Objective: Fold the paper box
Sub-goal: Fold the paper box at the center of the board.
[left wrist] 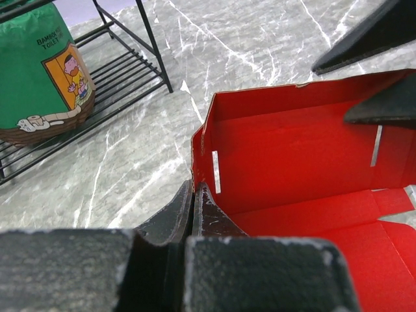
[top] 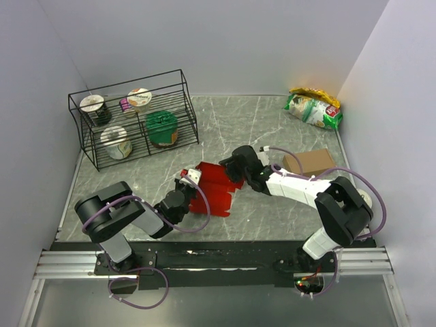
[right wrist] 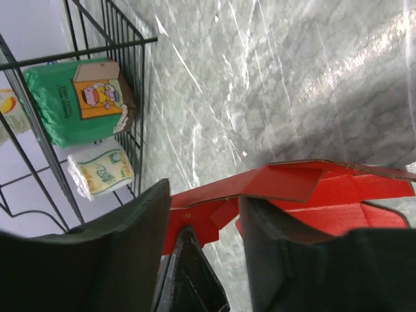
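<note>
Pressed together, the left jaws pinch the thin raised wall at the far-left corner of the paper box (top: pixel 216 189). In the left wrist view the two dark fingers (left wrist: pixel 174 218) meet, and the red card edge runs down between their tips. The right jaws stand spread, with one finger (right wrist: pixel 130 240) on each side of a folded red flap at the box's far-right edge. Whether either pad touches the card cannot be told.

The paper box lies opened out near the middle of the counter (top: pixel 272 129), between the two wrists, its red inside facing up. A long back wall stands upright and a side wall is creased up at the left. Flat panels spread toward the near edge of the counter.

The left arm (top: pixel 116 214) reaches in low from the near left. The right arm (top: pixel 300 185) comes in from the right, its wrist over the box's far corner.

A wire rack (top: pixel 133 119) stands at the far left, its near-right foot near the box's far-left corner but apart from it. A green pack (top: pixel 162 128) sits in the rack's right end. Bare marbled counter shows behind the box up to the back wall, and to the right of the rack.

A brown cardboard box (top: pixel 313 162) lies just beyond the right forearm, well apart from the red card. A snack bag (top: pixel 313 109) rests in the far-right corner. On the near side, a strip of counter separates the box's front edge from the black base rail (top: pixel 218 248).
</note>
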Available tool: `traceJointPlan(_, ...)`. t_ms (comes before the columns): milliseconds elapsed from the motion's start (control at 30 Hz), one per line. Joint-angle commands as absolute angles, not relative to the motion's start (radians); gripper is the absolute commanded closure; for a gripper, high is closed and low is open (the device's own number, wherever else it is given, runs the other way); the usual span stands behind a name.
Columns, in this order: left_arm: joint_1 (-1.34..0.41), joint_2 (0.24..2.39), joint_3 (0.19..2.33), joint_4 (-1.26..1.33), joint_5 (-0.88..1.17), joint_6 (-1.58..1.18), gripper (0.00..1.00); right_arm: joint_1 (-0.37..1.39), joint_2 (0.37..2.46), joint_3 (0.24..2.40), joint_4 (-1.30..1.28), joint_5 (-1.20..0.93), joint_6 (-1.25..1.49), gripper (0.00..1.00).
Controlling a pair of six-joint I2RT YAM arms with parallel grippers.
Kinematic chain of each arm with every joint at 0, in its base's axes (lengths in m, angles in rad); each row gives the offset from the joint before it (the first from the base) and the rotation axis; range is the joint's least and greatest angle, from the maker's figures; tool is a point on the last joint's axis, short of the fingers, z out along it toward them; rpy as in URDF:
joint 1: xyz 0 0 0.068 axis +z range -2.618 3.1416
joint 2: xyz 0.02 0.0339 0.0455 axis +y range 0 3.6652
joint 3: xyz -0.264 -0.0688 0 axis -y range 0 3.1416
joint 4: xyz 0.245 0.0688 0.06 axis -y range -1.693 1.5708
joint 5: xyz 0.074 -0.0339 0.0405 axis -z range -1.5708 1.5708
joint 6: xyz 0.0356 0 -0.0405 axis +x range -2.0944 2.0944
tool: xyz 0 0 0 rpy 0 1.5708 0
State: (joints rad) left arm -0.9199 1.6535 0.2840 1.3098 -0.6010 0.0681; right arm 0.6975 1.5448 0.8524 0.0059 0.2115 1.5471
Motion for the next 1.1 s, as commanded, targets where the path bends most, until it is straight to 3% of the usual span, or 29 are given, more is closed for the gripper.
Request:
traceJointPlan(0, -0.927, 1.667, 0.273, 1.657, -0.618, 0.100, 0.99, 0.684, 1.514, 0.891, -0.037, 0.291, 1.551, 0.57)
traceJointPlan(367, -0.934, 1.672, 0.264, 1.689, -0.629, 0.120, 0.99, 0.660, 1.554, 0.890, -0.035, 0.267, 1.555, 0.70)
traceJointPlan(600, -0.946, 1.680, 0.273, 1.687, -0.634, 0.121, 0.99, 0.658, 1.548, 0.913, -0.040, 0.282, 1.525, 0.89)
traceJointPlan(700, -0.946, 1.678, 0.276, 1.683, -0.630, 0.118, 0.77, 0.658, 1.539, 0.917, -0.040, 0.288, 1.519, 1.00)
traceJointPlan(733, -0.948, 1.677, 0.276, 1.681, -0.618, 0.117, 0.63, 0.658, 1.537, 0.914, -0.029, 0.290, 1.516, 1.00)
traceJointPlan(800, -0.948, 1.663, 0.275, 1.661, -0.600, 0.111, 0.48, 0.658, 1.531, 0.899, -0.012, 0.290, 1.510, 1.00)
traceJointPlan(833, -0.946, 1.655, 0.275, 1.652, -0.585, 0.104, 0.33, 0.658, 1.525, 0.891, 0.024, 0.291, 1.503, 1.00)
traceJointPlan(867, -0.948, 1.637, 0.272, 1.638, -0.575, 0.095, 0.26, 0.658, 1.520, 0.873, 0.041, 0.296, 1.497, 1.00)
traceJointPlan(933, -0.948, 1.609, 0.265, 1.583, -0.537, 0.069, 0.13, 0.660, 1.508, 0.844, 0.128, 0.310, 1.471, 1.00)
traceJointPlan(1067, -0.939, 1.476, 0.270, 1.389, -0.468, -0.044, 0.04, 0.660, 1.486, 0.723, 0.349, 0.327, 1.387, 1.00)
